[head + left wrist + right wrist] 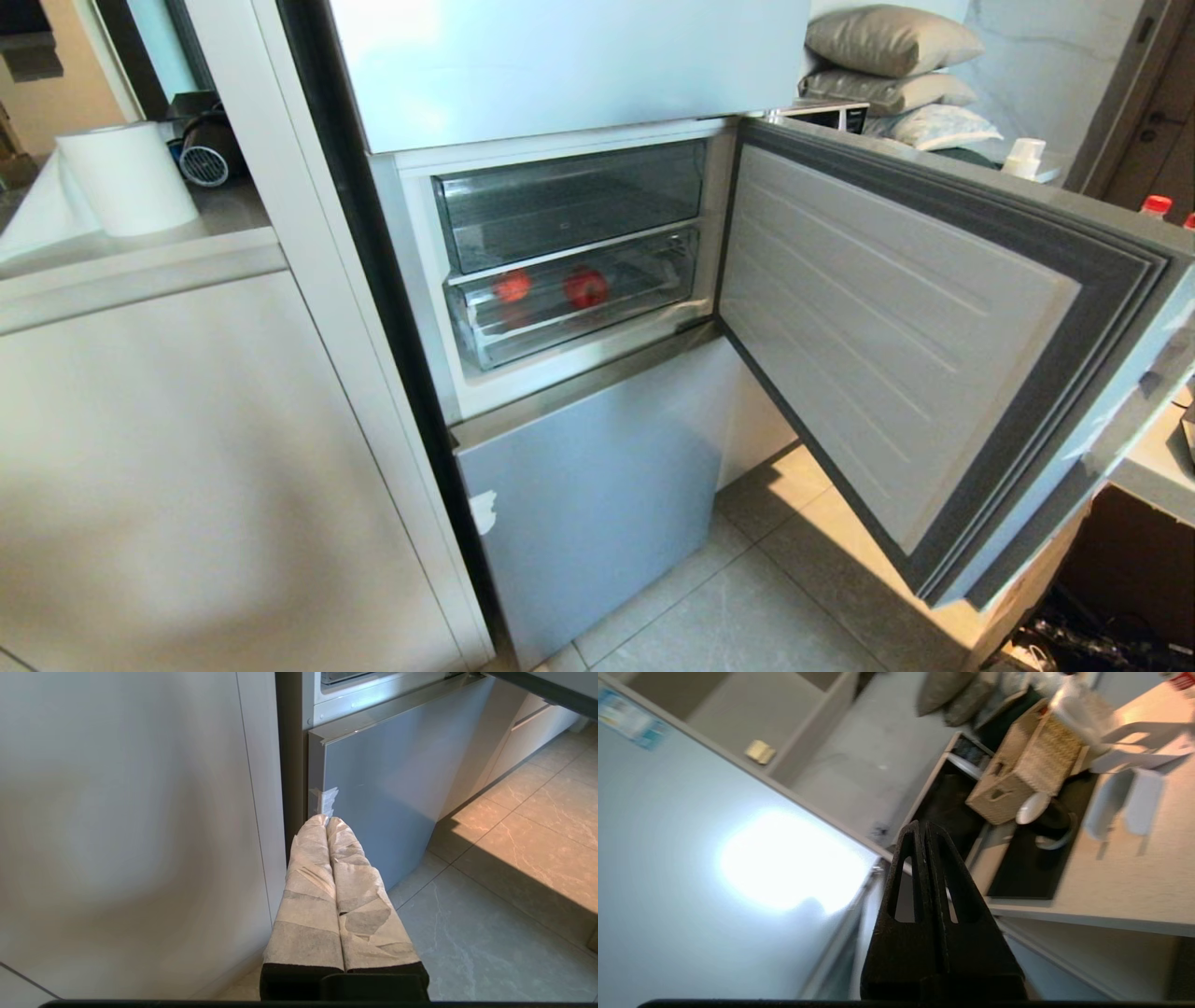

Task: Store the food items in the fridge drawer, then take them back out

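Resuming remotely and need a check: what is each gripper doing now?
Left gripper: shut, holding nothing.
Right gripper: shut, holding nothing.

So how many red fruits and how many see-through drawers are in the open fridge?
Round glossy red fruits: 2, both inside the lower drawer
Clear plastic fridge drawers: 2, the upper clear drawer and the lower clear ribbed drawer
Total: 4

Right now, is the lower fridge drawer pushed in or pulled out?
Pushed in. The fridge drawer sits inside the compartment behind the open door, with two red food items visible through its clear front.
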Tool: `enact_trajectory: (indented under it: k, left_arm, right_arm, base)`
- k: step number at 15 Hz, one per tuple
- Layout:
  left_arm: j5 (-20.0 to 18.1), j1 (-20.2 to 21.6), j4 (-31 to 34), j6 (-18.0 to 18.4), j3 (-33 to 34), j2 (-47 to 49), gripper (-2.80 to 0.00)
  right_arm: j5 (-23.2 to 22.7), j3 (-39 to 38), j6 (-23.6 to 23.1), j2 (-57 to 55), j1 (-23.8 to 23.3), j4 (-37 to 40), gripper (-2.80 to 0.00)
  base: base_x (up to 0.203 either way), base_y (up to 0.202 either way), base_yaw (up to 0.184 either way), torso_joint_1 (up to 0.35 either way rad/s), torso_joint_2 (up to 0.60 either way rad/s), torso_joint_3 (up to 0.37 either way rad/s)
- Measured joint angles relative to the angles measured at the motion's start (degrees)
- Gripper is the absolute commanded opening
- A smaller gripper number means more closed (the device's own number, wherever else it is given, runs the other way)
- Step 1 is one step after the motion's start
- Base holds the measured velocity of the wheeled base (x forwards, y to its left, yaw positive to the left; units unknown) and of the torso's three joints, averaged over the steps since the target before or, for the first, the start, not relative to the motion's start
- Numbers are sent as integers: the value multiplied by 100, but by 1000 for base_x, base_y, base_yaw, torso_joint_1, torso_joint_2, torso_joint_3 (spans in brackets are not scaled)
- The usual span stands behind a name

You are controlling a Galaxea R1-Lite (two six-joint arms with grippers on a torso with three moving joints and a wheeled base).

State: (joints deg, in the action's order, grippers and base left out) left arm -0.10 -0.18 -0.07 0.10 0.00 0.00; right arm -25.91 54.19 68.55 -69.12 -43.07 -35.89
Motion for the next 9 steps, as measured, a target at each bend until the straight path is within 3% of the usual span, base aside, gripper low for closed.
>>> enact_trajectory:
  k: [3, 5, 7, 9]
  left_arm:
    - [0, 0, 0, 0, 0, 0, -280]
    - [0, 0, 0, 0, 0, 0, -280]
    - [0, 0, 0, 0, 0, 0, -280]
    - [0, 0, 0, 0, 0, 0, -280]
  right_arm:
    - [1634, -194, -1237, -46, 1847, 738, -280]
    - [2452, -398, -1785, -388, 2927, 748, -280]
    - [2816, -512, -2059, -936, 3725, 442, -280]
    - [2875, -519, -2283, -1482, 4583, 79, -280]
  base:
    - [0, 0, 0, 0, 0, 0]
    - [0, 0, 0, 0, 0, 0]
    - [0, 0, 0, 0, 0, 0]
    - [0, 0, 0, 0, 0, 0]
